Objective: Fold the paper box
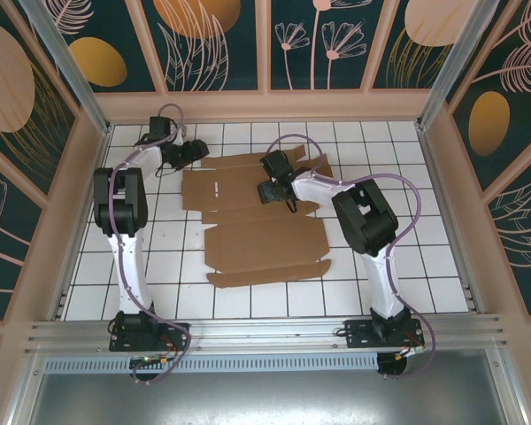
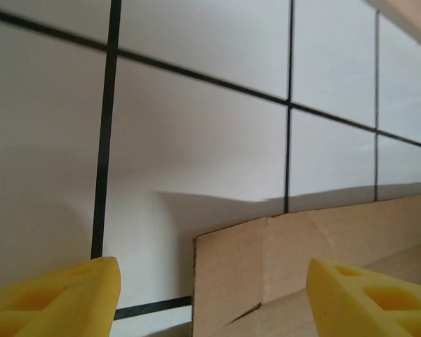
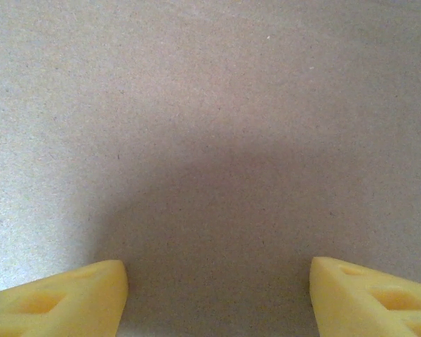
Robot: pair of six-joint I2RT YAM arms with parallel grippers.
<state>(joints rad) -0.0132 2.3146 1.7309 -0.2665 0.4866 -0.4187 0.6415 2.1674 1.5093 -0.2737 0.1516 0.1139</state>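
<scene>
The paper box (image 1: 257, 226) lies unfolded and flat on the white tiled table, brown corrugated cardboard with flaps and creases. My left gripper (image 1: 197, 152) hovers low at its far left corner. In the left wrist view that corner (image 2: 266, 267) stands between the yellow fingertips (image 2: 63, 295), which are wide apart and touch nothing; the left gripper (image 2: 214, 302) is open. My right gripper (image 1: 269, 183) is over the far middle panel. In the right wrist view it (image 3: 217, 302) is open, close above bare cardboard (image 3: 210, 126), with nothing held between its fingers (image 3: 365, 295).
A wooden frame wall (image 1: 265, 104) runs along the back, with side walls (image 1: 80, 204) left and right. White tiles (image 1: 425, 221) lie open to the right of the cardboard and in front of it (image 1: 274, 301).
</scene>
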